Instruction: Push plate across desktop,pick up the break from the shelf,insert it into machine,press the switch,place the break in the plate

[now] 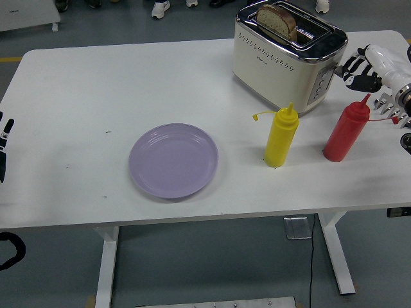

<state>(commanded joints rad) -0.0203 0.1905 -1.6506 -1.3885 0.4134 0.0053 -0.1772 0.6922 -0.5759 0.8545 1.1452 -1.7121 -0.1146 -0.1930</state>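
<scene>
right hand has a white shell over black fingers, silver wrist ring; left hand just black with white bits.

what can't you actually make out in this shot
- Left hand, head view: cut off by the picture's left edge, so its fingers cannot be read.
- Toaster lever: the right hand sits against that end, contact unclear.
- Bread: lower part hidden inside the slot.
- Metal rack: cut off by the right edge and partly behind the arm.
- Toaster's side buttons: too small to read.
</scene>
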